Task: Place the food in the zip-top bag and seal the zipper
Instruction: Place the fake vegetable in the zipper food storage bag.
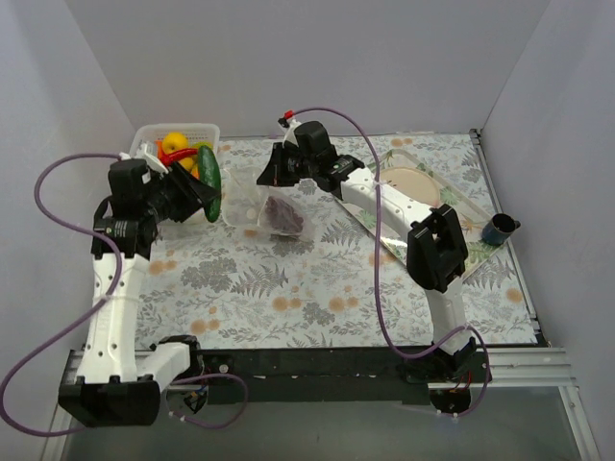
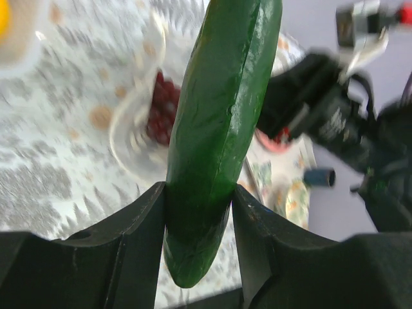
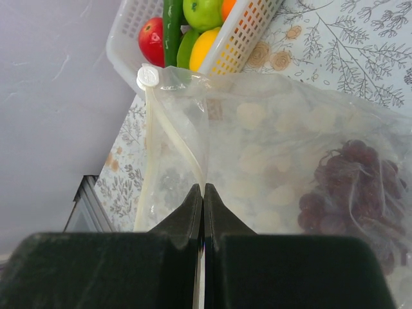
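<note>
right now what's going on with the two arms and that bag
The left gripper is shut on a cucumber, held up beside the basket. The right gripper pinches the mouth edge of the bag. Grapes are already inside the bag; the round fruit sits in the basket.

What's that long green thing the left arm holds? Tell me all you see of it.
A long, dark green cucumber, glossy and plastic-looking, with a faint seam and rounded tip. The left arm's black tool clamps it near one end, a finger on each side, so most sticks out free above the table. Nothing else seems to touch it. It hangs between the white slotted basket and the clear bag holding purple grapes.
</note>
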`<move>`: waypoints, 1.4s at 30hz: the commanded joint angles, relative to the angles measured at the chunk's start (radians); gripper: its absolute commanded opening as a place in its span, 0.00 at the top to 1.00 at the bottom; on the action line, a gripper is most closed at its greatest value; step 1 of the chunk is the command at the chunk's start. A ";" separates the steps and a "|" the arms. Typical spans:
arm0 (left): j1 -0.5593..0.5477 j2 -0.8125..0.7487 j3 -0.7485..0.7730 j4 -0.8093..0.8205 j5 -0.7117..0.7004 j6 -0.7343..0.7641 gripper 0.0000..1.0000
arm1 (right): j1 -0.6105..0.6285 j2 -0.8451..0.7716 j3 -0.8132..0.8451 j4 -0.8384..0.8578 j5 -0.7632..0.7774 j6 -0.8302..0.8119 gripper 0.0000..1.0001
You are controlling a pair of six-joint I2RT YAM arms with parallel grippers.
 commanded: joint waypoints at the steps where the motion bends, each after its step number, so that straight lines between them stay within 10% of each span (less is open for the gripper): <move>1: -0.007 -0.111 -0.212 0.008 0.282 -0.104 0.91 | 0.010 0.011 0.070 -0.004 0.056 -0.074 0.99; 42: -0.142 0.022 -0.281 0.060 0.405 -0.296 0.96 | 0.166 -0.250 -0.132 -0.087 0.403 -0.278 0.99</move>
